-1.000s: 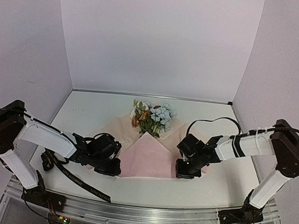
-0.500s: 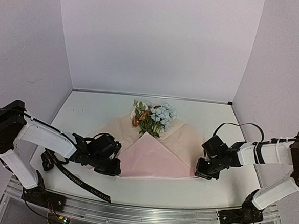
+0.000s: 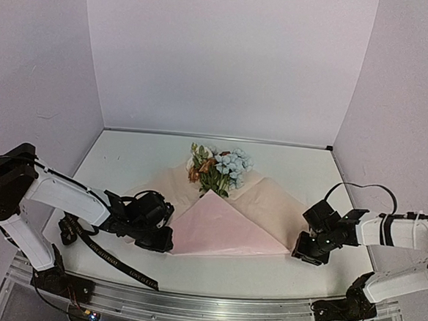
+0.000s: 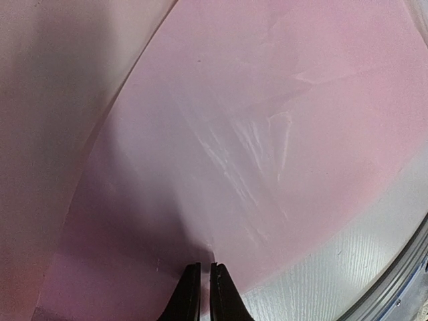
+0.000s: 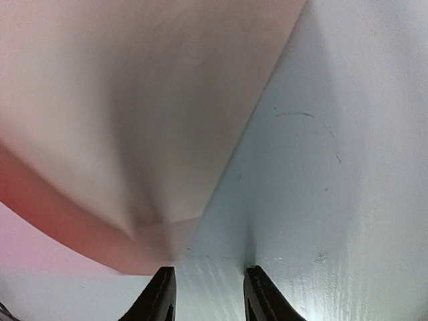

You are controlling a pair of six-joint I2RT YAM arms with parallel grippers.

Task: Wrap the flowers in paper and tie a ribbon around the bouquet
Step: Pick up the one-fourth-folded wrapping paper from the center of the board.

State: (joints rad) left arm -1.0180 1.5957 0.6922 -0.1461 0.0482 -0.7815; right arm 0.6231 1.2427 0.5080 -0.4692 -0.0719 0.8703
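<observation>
The flowers (image 3: 218, 168) lie at the table's middle with their stems under the folded pale pink paper (image 3: 224, 226). My left gripper (image 3: 161, 239) is at the paper's near left corner. In the left wrist view it (image 4: 205, 266) is shut, and the paper (image 4: 254, 134) creases to a point at its tips. My right gripper (image 3: 307, 252) stands open just off the paper's near right corner. In the right wrist view it (image 5: 207, 271) has bare table between its fingers, and the paper corner (image 5: 164, 224) lies just ahead to the left. The black ribbon (image 3: 111, 258) lies loose under the left arm.
The white table (image 3: 126, 162) is closed in by pale walls at the back and both sides. A metal rail (image 3: 189, 306) runs along the near edge, by the arm bases.
My right gripper moved right, drawing the paper's near right corner outward, then opened and let it go. The left gripper has not moved.
</observation>
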